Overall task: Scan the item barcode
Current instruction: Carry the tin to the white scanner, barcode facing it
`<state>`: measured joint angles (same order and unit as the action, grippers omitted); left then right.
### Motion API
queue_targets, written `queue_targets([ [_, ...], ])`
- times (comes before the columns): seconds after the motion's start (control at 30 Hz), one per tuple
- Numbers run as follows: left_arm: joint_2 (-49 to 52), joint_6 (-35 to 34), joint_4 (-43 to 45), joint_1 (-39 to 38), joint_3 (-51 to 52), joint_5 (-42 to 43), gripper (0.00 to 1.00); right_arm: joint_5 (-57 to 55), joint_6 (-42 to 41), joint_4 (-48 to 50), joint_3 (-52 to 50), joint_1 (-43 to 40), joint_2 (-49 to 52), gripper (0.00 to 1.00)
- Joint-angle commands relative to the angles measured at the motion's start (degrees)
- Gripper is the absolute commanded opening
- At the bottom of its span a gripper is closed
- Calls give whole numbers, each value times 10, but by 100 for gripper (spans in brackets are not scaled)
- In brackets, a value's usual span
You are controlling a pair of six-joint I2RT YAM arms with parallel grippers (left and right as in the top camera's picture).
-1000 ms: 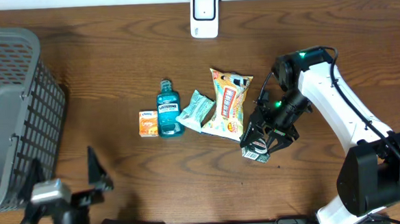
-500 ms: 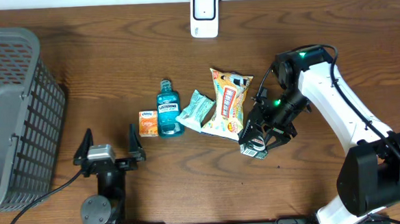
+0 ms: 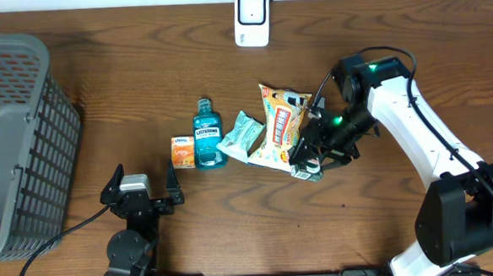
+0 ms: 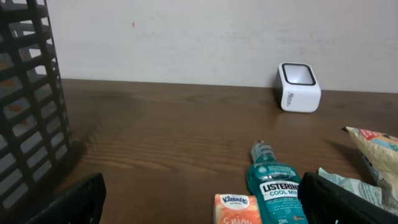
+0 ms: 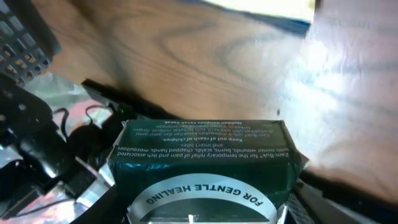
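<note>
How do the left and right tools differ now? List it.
The left tool stands wide open; the right tool is closed on a dark green box. The left tool is empty, short of the mouthwash bottle; the right tool holds its box beside the snack bag. Both are over the table.

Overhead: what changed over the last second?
The right gripper, shut on the green box, carried it up and left in the image, to the snack bag edge. The left gripper, open, swung right from below the basket toward the mouthwash. Snack bag, mouthwash, scanner and basket stayed put.
</note>
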<state>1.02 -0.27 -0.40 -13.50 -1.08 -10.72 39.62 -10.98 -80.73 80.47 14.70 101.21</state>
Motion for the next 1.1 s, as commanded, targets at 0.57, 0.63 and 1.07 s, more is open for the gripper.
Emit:
queue_targets([
  [0.57, 1, -9, -26, 2, 9, -2, 98, -177, -27, 547, 9, 10, -2, 42],
  [0.63, 1, -9, -26, 2, 9, -2, 98, -214, -27, 612, 9, 18, -2, 42],
  [1.07, 1, -9, -26, 2, 9, -2, 98, -411, -12, 1038, 9, 83, 109, 38],
])
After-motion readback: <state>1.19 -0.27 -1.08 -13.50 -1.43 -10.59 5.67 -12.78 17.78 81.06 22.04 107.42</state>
